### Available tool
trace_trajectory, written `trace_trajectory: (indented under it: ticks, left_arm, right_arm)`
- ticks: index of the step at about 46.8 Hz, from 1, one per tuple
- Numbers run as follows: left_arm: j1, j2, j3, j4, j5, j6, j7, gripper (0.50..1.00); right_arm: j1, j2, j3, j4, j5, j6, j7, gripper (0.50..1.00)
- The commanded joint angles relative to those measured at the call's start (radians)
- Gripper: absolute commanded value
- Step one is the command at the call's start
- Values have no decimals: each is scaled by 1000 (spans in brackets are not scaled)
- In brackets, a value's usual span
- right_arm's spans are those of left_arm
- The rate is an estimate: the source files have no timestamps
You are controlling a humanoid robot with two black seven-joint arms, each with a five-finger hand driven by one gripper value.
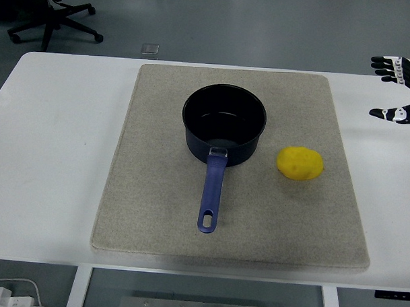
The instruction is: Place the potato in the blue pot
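Observation:
A yellow potato (299, 163) lies on the beige mat (156, 192), just right of the blue pot (224, 124). The pot stands upright near the mat's middle, empty inside, its blue handle (211, 194) pointing toward the near edge. My right hand (386, 87) reaches in from the right edge over the white table, well right of and beyond the potato. Its fingers (387, 63) are spread and its thumb held apart, with nothing held. My left arm does not show.
The white table (50, 141) extends on both sides of the mat. Behind the table, an office chair base (55, 20) stands on the grey floor at top left. A white cable and plug (5, 295) sit below the near edge at bottom left.

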Motion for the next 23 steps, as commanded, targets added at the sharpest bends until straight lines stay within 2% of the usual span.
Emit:
trace_trajectory:
  ticks: [1, 13, 23]
  left_arm:
    - [0, 0, 0, 0, 0, 0, 0, 994]
    - [0, 0, 0, 0, 0, 0, 0, 994]
    - [0, 0, 0, 0, 0, 0, 0, 994]
  right_arm:
    - [1, -9, 0, 31, -67, 13, -1, 924]
    - [6, -1, -23, 62, -196, 50, -9, 924]
    - [74, 23, -112, 62, -216, 58, -15, 924]
